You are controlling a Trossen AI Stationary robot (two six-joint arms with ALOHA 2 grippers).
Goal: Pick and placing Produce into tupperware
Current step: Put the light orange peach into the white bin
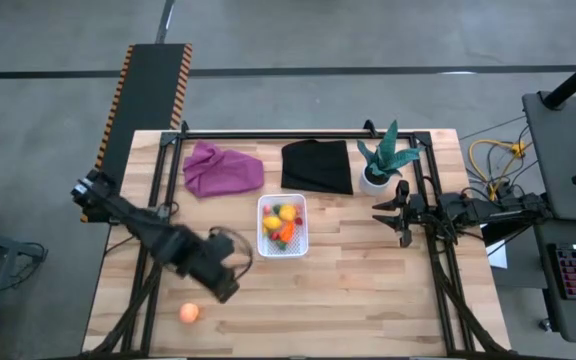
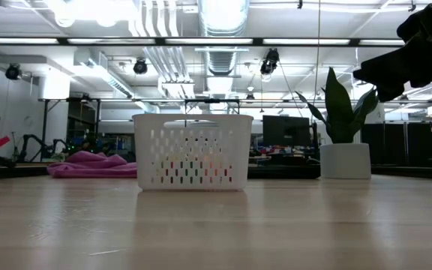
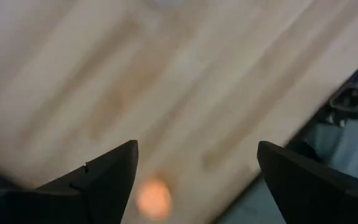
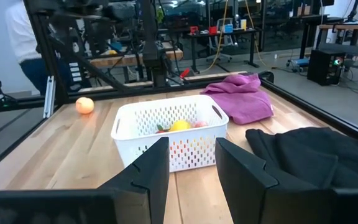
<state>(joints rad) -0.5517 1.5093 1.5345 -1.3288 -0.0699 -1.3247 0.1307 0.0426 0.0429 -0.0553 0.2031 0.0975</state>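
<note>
Near the front left corner of the table (image 1: pixel 368 300), your left gripper (image 1: pixel 223 285) hangs with its fingers spread wide and nothing between them, just beside the last stray piece of produce, an orange peach (image 1: pixel 189 312). In the left wrist view the peach (image 3: pixel 153 197) sits off toward one finger (image 3: pixel 107 180) rather than centred in the gap.

The tupperware (image 1: pixel 282 226), a white perforated tub at mid-table, already carries a yellow lemon (image 1: pixel 287 212), a carrot and small red pieces. Behind it lie a purple cloth (image 1: pixel 224 168), a black cloth (image 1: pixel 317 165) and a potted plant (image 1: pixel 381 162).

Your right gripper (image 1: pixel 400 214) waits over the right side of the table, near the plant, its fingers parted on nothing.

Watch the offset. Descend as you stand and one finger will likely land on the round peach and knock it rolling, and the table edge is close on that side. A pinch off its middle could squirt it free. On the carry, a low swing risks clipping the tub wall and shoving the tub; a high release may bounce the peach off the pile inside.
</note>
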